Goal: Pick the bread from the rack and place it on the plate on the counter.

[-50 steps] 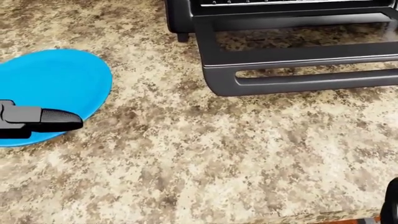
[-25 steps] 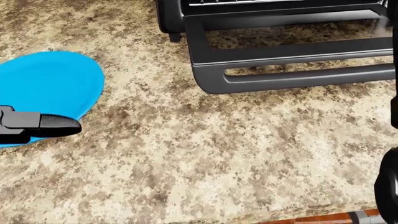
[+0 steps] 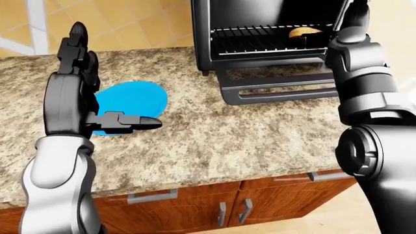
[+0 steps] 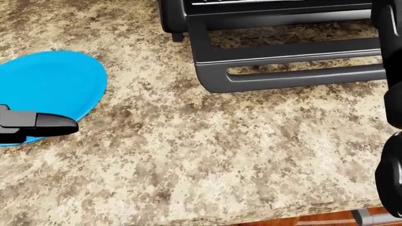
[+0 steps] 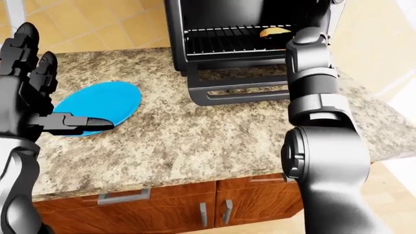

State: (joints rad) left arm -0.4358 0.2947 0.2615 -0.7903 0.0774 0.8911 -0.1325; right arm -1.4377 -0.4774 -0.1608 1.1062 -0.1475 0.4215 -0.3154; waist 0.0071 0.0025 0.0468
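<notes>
The bread [image 3: 306,32] is a tan slice lying on the wire rack [image 3: 260,40] inside the open black toaster oven [image 3: 214,34], toward the rack's right end. A blue plate [image 3: 140,95] lies on the speckled counter to the left of the oven. My left hand [image 3: 97,83] is raised over the plate's left edge, open, fingers pointing up and thumb [image 4: 53,123] sticking out over the plate rim. My right arm [image 3: 361,78] reaches up from the lower right to the oven mouth. Its hand [image 3: 357,12] sits just right of the bread at the view's top edge, fingers mostly cut off.
The oven's door [image 4: 289,66] hangs open flat over the counter [image 4: 207,155], with its handle bar toward me. Wooden cabinet doors [image 3: 195,202] with metal handles run below the counter edge. A tiled wall [image 3: 130,24] stands behind.
My right arm has risen along the right edge of the head view toward the oven. The view shifted slightly. The left hand stays by the plate.
</notes>
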